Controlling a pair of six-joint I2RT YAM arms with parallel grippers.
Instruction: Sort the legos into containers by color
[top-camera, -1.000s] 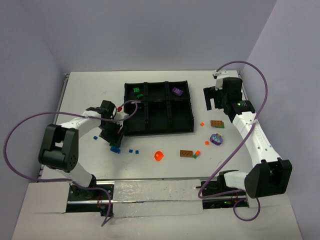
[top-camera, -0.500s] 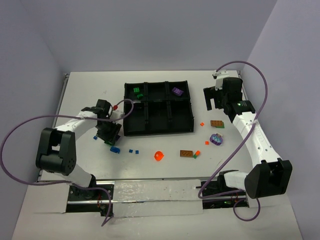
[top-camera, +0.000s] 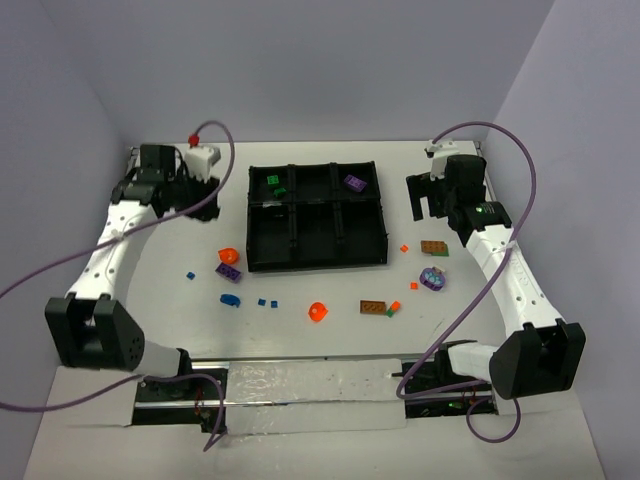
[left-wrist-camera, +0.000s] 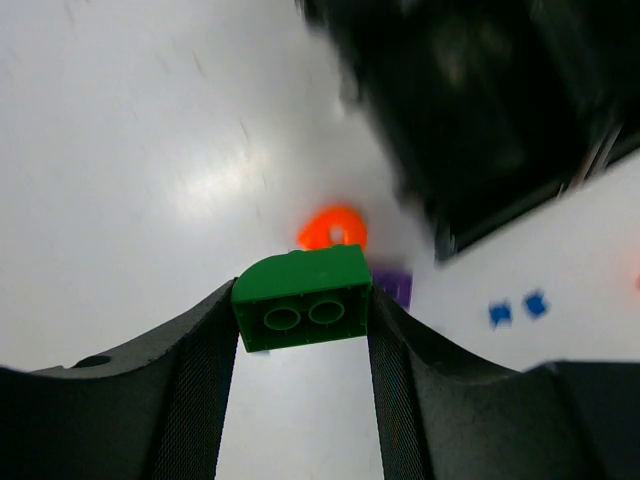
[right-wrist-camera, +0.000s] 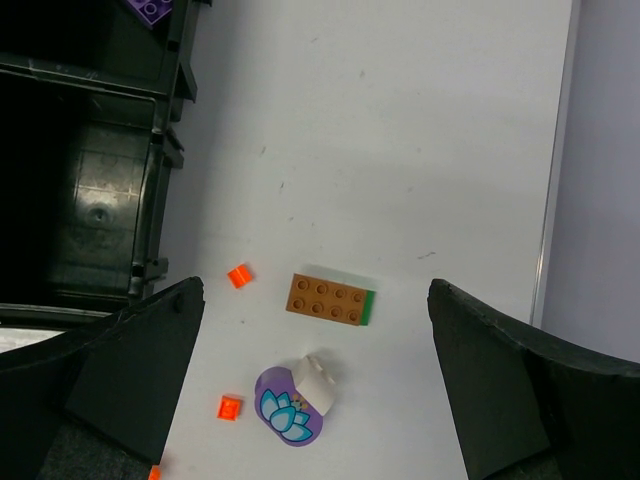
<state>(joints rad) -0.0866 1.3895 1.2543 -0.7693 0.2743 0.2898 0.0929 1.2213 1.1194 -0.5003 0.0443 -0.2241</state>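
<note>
While the right gripper (top-camera: 428, 195) is being held agape beside the black tray (top-camera: 315, 262), a smooth green two-stud brick (left-wrist-camera: 302, 312) — one corner rounded — is being clamped between the left gripper's (left-wrist-camera: 302, 298) matte fingers (left-wrist-camera: 200, 380) above the white table (left-wrist-camera: 150, 120).

No legible text, brand, number or label was found in any view. The only printed mark noted was a pale flower motif on the rounded purple piece (right-wrist-camera: 287, 420), which lay just beside the brown brick (right-wrist-camera: 326, 299).
</note>
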